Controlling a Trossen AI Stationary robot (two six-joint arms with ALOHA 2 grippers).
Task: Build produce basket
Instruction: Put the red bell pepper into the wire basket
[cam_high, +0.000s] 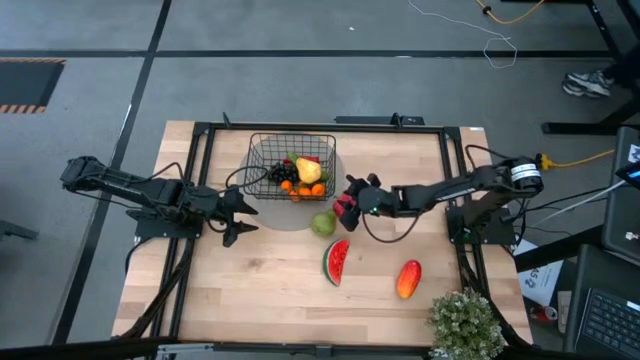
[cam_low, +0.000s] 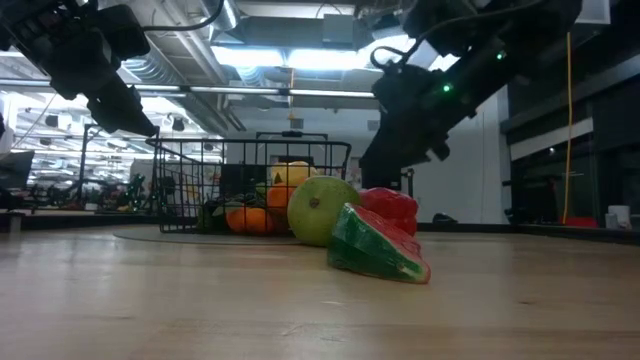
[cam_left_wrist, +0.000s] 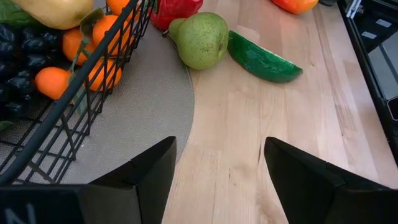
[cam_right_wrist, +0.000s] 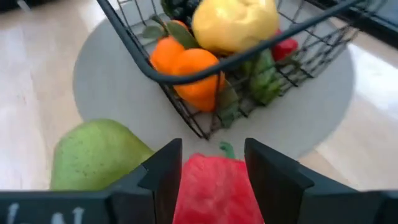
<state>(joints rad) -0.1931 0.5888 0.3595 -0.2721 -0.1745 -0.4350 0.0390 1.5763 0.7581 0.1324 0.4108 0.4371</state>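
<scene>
The black wire basket (cam_high: 292, 136) stands on a grey round mat (cam_high: 268, 214) at the table's far middle and holds oranges, dark grapes and a yellow fruit (cam_right_wrist: 233, 22). A green pear (cam_high: 322, 223) lies at the mat's edge. A watermelon slice (cam_high: 337, 262) and an orange-red mango (cam_high: 408, 279) lie on the wood nearer the front. My right gripper (cam_right_wrist: 211, 163) is just right of the basket's near corner, part open just above a red fruit (cam_high: 345, 208). My left gripper (cam_left_wrist: 221, 168) hangs open over the mat, left of the basket's near side, with nothing between its fingers. My right gripper has its two fingers above the red fruit, not pinching it. The fingers come from the table's right, slanting down. The fruit's green stem end (cam_right_wrist: 227, 149) points toward the basket. It sits low beside the pear; whether it touches the table is hidden behind the watermelon slice.
A potted leafy plant (cam_high: 465, 322) stands at the near right corner. A black frame (cam_high: 205, 128) borders the table's top. Bare wood lies at the near left and between the slice and the front edge.
</scene>
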